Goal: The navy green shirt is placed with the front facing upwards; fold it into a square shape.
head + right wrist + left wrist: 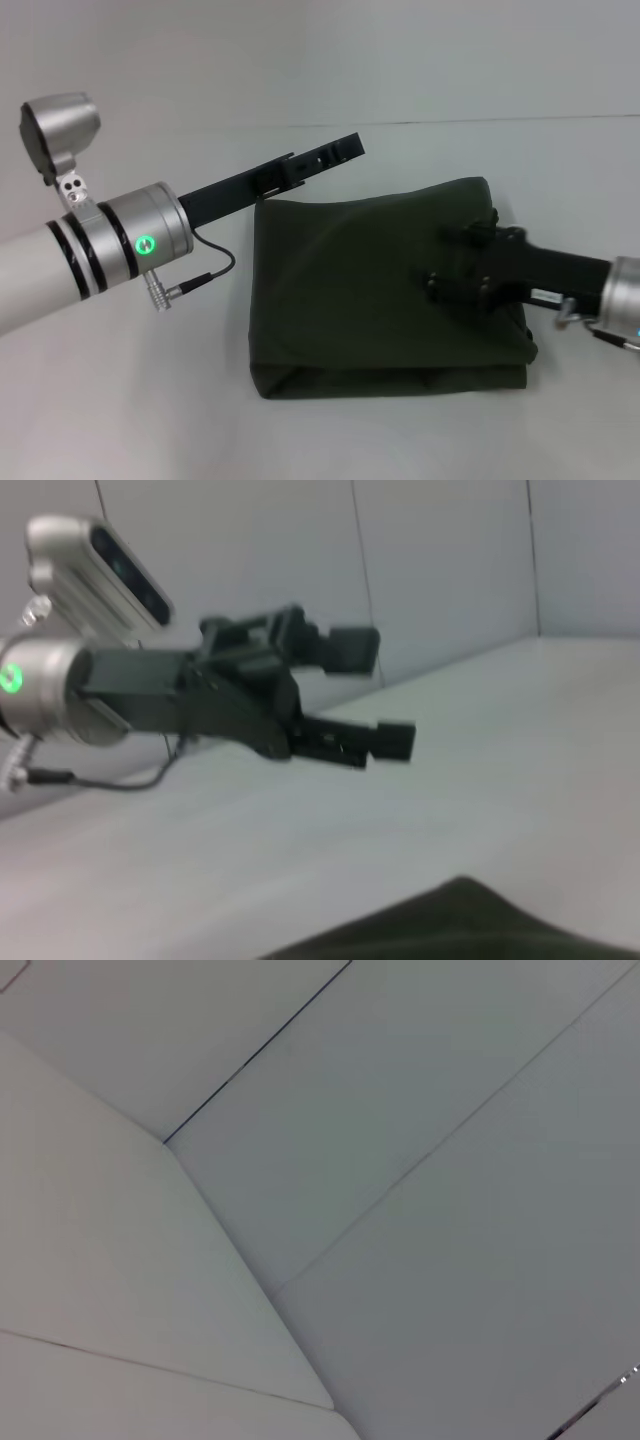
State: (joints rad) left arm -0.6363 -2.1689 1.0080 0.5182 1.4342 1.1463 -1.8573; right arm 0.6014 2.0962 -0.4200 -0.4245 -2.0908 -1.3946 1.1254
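Shirt (370,300): it lies on the bench (120,400) in front of you, a little to the right of middle, already folded into a thick, almost square packet. Only plain green cloth shows on top; no lettering is visible. The near edge shows several layers one over another.

Near edge: it looks a bit puffy and uneven, so I judge the fold is done but not yet pressed flat.

Right gripper (450,262): it moves above the right part of the shirt, a little clear of it. You cannot tell from the head view if its fingers are released or clenched, because they are dark against dark cloth. I think it is there to press the packet flat.

Right wrist view: only one corner of the shirt (470,920) shows, and beyond it the other arm.

Left gripper (325,160): it hangs in the air above the far left corner of the shirt, apart from the cloth. Its fingers (385,738) are released, with a clear gap between them and nothing inside. It seems lifted away so that it does not disturb the fold.

Left wrist view: only pale wall panels, no shirt.

Progress: in my judgement the task is nearly finished; what stays is to take both arms away without pulling the top layer.
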